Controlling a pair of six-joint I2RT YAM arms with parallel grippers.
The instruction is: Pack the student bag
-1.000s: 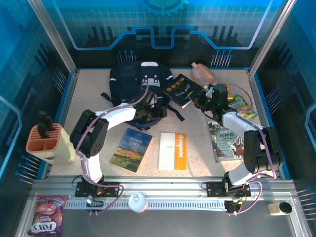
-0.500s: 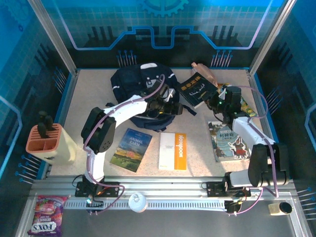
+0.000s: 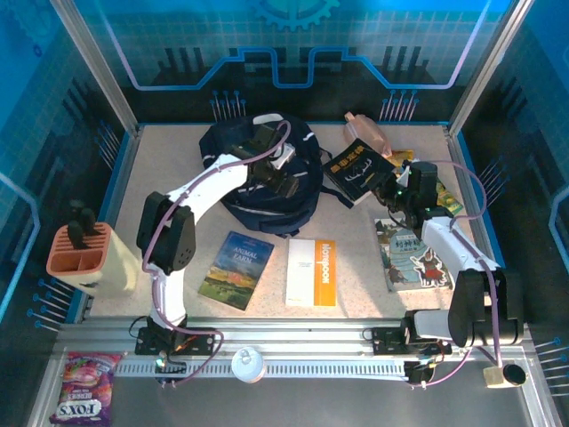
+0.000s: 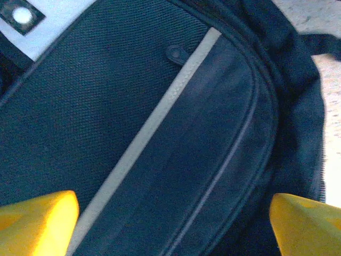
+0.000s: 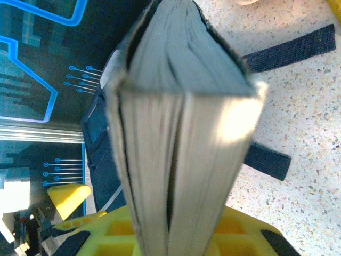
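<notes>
The bag (image 3: 227, 147) lies at the back of the table (image 3: 160, 178), near the middle. The left gripper (image 4: 170, 226) hangs just above the bag's front. It is wide open and holds nothing. The right gripper (image 5: 176, 237) is closed tight on a thick black book (image 5: 181, 133) and holds it up just to the right of the bag.

I can see no opening in the bag, so I think the step now is getting it open for the book. Next, the left gripper needs to find a zip or flap and pull.

A green book (image 3: 236, 269), a white and orange book (image 3: 311, 272) and a comic (image 3: 413, 255) lie on the speckled table. A pen holder (image 3: 82, 258) stands at the left. Blue walls go all around.
</notes>
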